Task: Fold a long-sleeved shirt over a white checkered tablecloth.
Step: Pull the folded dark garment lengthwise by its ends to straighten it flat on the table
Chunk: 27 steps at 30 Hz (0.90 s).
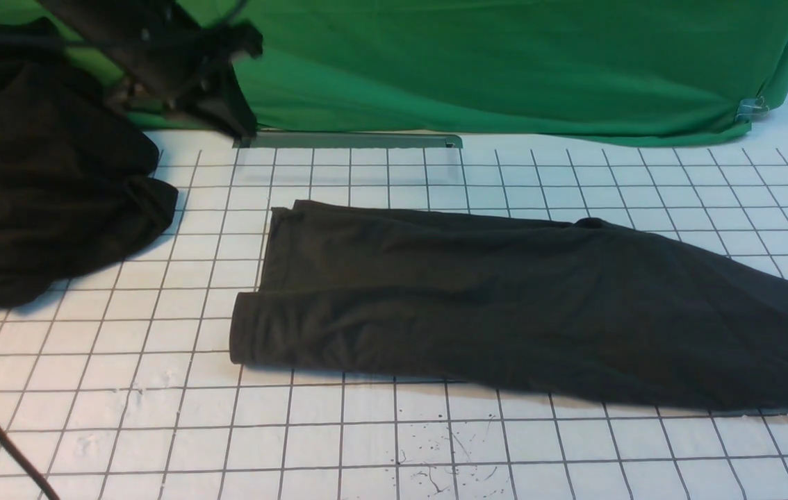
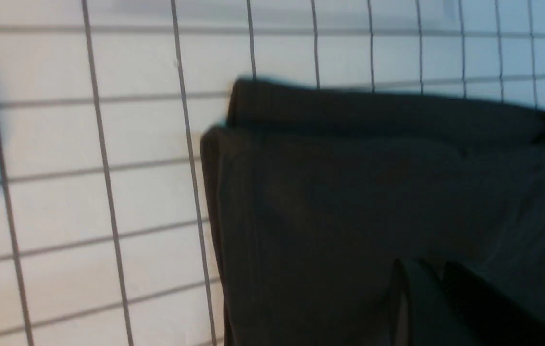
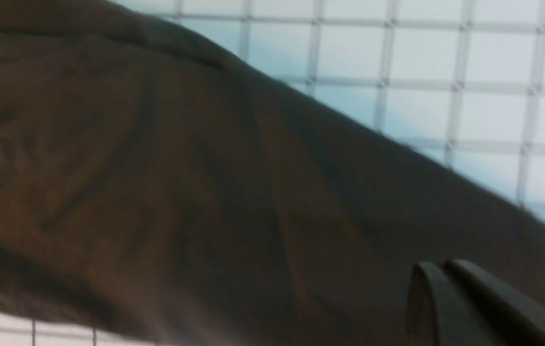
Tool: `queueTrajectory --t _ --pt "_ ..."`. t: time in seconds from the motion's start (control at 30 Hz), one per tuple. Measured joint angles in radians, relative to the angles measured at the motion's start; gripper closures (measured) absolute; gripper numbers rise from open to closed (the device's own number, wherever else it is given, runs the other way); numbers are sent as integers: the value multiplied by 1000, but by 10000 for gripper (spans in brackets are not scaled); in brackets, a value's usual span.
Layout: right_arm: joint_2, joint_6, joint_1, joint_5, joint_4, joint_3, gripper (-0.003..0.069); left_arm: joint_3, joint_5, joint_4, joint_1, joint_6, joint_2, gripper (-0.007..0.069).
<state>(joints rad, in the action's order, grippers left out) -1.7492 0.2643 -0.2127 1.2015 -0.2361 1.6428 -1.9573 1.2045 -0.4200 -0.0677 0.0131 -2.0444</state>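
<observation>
Long-sleeved shirt [image 1: 505,305]: folded strip across tablecloth [image 1: 158,417] middle; near-edge squares bare.
Left gripper [image 2: 428,274]: nearly closed.
Right gripper [image 3: 438,271]: fully closed.

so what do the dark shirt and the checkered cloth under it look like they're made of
The long-sleeved shirt looks like soft matte knit, probably cotton: limp creases, folded layers, no shine. The white checkered tablecloth looks smoother, perhaps coated or plastic-like: it lies flat with a faint sheen, though that is uncertain.
</observation>
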Motion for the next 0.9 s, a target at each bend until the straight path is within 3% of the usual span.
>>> queueTrajectory --t 0.23,0.63,0.77,0.9 --pt "196 36 -21 -28 7 -295 649 335 -54 89 -101 23 8 536" --pt "221 68 -21 -107 30 -423 634 479 -70 189 -103 -7 -21 528" --pt "221 57 -29 -149 53 -423 578 456 -54 224 -103 -13 0 517" --pt "195 22 -66 -186 57 -423 445 396 -39 230 -103 -32 62 491"
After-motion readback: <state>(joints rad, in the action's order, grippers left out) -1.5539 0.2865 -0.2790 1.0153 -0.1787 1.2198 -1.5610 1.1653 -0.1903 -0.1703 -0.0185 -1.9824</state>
